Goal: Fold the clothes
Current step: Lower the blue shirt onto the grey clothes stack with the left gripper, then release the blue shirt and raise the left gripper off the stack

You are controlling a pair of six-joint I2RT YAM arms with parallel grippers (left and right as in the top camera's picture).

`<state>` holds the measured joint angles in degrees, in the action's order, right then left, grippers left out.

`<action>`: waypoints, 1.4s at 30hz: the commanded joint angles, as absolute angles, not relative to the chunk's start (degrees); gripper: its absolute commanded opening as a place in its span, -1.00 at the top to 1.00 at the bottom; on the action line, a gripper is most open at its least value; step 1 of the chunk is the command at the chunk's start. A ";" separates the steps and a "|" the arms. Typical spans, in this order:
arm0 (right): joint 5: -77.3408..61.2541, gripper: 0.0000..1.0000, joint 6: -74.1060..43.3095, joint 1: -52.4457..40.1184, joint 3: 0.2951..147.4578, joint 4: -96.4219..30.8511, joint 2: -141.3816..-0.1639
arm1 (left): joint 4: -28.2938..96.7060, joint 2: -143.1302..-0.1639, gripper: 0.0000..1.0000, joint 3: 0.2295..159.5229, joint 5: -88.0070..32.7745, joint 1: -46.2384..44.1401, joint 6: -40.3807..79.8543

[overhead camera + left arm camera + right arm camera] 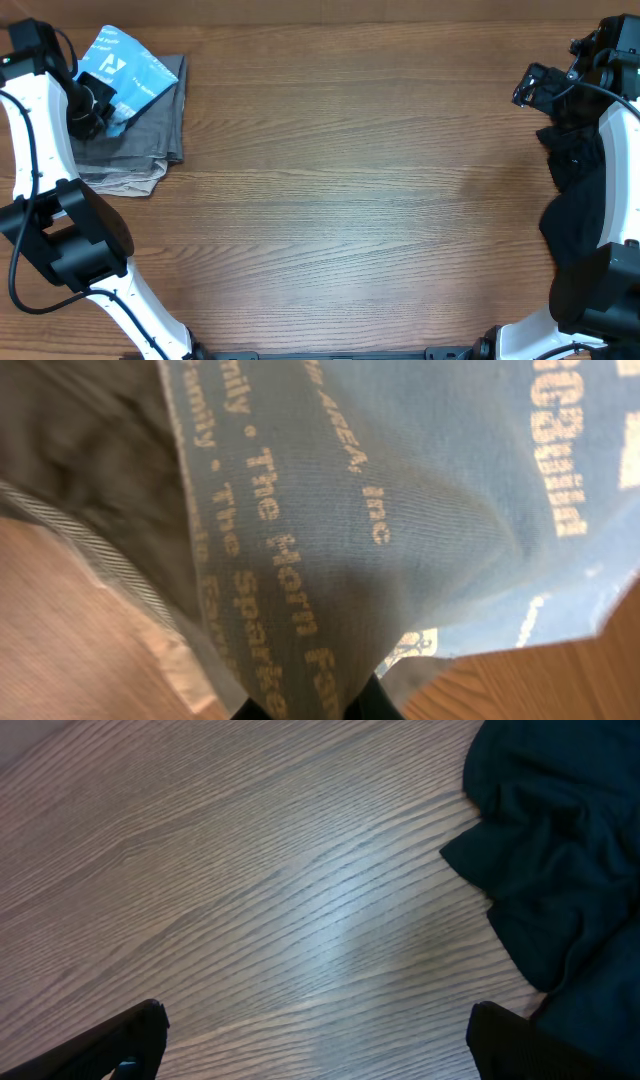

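Observation:
A folded light blue T-shirt (128, 68) with white lettering lies at the table's far left corner, on top of grey trousers (150, 130). My left gripper (97, 100) is shut on the blue T-shirt's edge; in the left wrist view the shirt's cloth (400, 510) fills about half the frame and runs down between the jaws. A crumpled black garment (578, 195) lies at the right edge, partly under my right arm. My right gripper (530, 85) hangs open over bare wood just left of the black garment (560, 850), nothing between its fingers (130, 1040).
The grey trousers (80, 460) lie under the shirt, their pale hem toward the table's middle. The wooden table (350, 200) stretches between both arms. The arm bases stand along the near edge, well in from the corners.

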<state>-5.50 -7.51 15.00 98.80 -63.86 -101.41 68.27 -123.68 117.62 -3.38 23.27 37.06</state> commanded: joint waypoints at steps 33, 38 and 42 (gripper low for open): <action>-5.17 -1.00 -7.73 15.18 98.96 -63.55 -101.06 | 72.34 -121.30 0.91 120.14 -26.04 28.51 10.26; -5.17 -1.00 -7.73 15.18 98.96 -63.55 -101.06 | 64.64 -121.30 0.92 108.97 -25.45 30.41 10.31; -5.17 -1.00 -7.73 15.18 98.96 -63.55 -101.06 | 58.54 -121.30 0.92 102.54 -25.10 31.92 10.31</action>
<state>-5.52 -7.51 15.00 98.80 -63.86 -101.41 61.06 -121.43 105.91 -24.88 30.46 11.79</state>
